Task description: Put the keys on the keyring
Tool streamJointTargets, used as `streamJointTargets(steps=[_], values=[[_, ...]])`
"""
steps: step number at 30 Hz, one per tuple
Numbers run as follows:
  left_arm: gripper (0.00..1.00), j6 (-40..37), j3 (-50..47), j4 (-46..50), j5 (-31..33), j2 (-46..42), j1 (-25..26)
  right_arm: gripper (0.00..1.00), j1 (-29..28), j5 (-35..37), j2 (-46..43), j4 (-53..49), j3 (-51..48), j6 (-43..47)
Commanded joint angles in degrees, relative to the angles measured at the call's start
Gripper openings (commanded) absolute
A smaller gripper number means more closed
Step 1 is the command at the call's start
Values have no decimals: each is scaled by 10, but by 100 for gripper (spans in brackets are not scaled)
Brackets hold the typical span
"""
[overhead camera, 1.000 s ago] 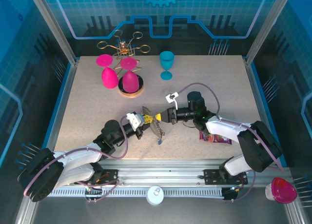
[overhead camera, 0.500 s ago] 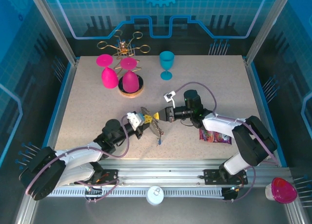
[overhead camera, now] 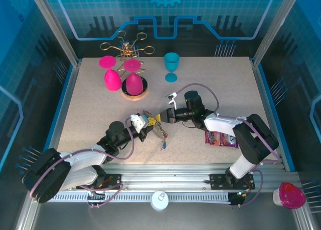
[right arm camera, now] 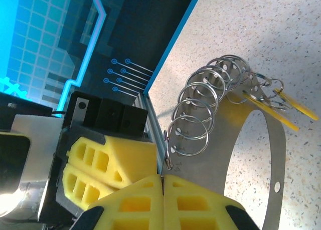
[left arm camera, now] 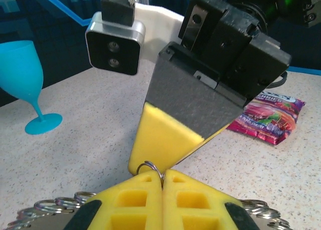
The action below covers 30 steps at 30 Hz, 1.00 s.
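Observation:
The keyring (overhead camera: 157, 130), a flat grey band loop fringed with silver split rings (right arm camera: 200, 125), hangs between my two grippers above the middle of the table. My left gripper (left arm camera: 162, 176) is shut on one small split ring (left arm camera: 150, 168) of it. My right gripper (right arm camera: 163, 180) is shut tip to tip against it, with a thin dark metal sliver between its pads; I cannot tell if that is a key. Two yellow keys (right arm camera: 288, 105) hang from rings on the far side of the band (right arm camera: 273, 155). A small blue key (overhead camera: 164, 146) shows just below the keyring.
A teal goblet (overhead camera: 171, 65) stands at the back. Two pink goblets (overhead camera: 113, 75) and a gold wire rack (overhead camera: 128, 47) are at the back left. A candy packet (overhead camera: 221, 139) lies under the right arm. The table's metal front rail (overhead camera: 165, 182) runs behind the left gripper.
The right arm has swung left and slightly back, carrying both fingertips and the keyring a little leftward. Both grippers stay shut.

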<state>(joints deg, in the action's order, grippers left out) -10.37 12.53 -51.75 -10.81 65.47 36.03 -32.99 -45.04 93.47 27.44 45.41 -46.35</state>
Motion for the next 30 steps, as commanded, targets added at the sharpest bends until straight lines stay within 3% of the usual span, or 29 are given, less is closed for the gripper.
streamJointTargets(steps=[1,20,30], values=[[0,12,7,-84,-85,-7,5,0,2,77,24,-15,21,-12],[0,19,-5,-108,-80,-22,-10,0,10,63,-2,-17,-13,-6],[0,16,-1,-94,-77,-31,-13,27,9,57,-24,-10,-20,-3]])
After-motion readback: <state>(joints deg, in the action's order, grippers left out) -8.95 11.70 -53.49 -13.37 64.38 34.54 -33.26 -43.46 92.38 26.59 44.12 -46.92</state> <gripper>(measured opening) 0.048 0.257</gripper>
